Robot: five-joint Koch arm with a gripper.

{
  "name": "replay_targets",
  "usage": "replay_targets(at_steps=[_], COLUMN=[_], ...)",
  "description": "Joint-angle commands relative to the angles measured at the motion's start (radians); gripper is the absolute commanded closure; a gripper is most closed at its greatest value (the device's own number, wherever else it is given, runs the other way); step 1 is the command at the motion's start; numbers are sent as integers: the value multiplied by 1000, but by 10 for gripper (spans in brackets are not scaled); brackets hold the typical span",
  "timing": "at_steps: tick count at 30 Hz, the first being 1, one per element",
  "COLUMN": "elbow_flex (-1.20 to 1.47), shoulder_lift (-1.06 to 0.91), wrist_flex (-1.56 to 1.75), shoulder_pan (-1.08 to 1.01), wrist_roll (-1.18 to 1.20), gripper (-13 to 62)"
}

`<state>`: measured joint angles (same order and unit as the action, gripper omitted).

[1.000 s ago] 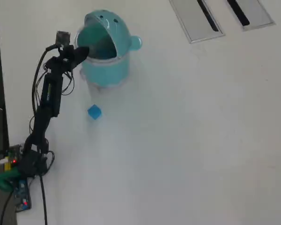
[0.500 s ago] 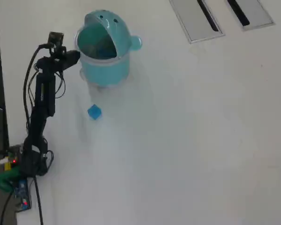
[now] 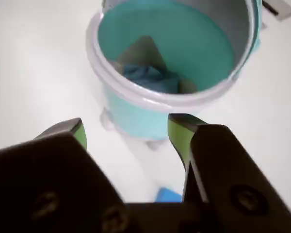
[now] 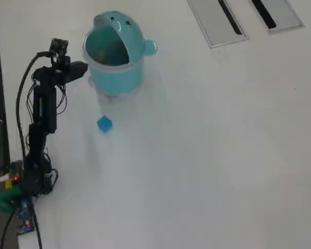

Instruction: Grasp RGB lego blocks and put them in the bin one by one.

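The round light-teal bin (image 4: pixel 116 70) stands at the upper left of the white table, its domed lid (image 4: pixel 118 23) swung back and its knob (image 4: pixel 150 47) on the right. In the wrist view the bin (image 3: pixel 136 116) is open and something bluish (image 3: pixel 150 77) lies inside, too blurred to name. The blue block (image 4: pixel 104 124) lies on the table below the bin and shows at the bottom edge of the wrist view (image 3: pixel 167 195). My gripper (image 3: pixel 127 127) is open and empty, held high just left of the bin's rim (image 4: pixel 80 69). The red and yellow-green blocks are out of view.
Two grey slotted plates (image 4: pixel 217 21) (image 4: pixel 277 13) sit in the table at the top right. The arm's base with cables (image 4: pixel 26 181) stands by the table's left edge. The white table (image 4: pixel 207 155) stretches right and down from the bin.
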<state>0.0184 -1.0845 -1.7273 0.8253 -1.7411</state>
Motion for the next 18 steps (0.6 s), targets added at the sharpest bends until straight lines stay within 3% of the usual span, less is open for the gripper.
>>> replay_targets(at_steps=[1, 18], elbow_flex=[18, 462], shoulder_lift=[-86, -222], wrist_flex=[-5, 21], shoulder_pan=[-5, -92], wrist_roll=[5, -9], gripper=[179, 182])
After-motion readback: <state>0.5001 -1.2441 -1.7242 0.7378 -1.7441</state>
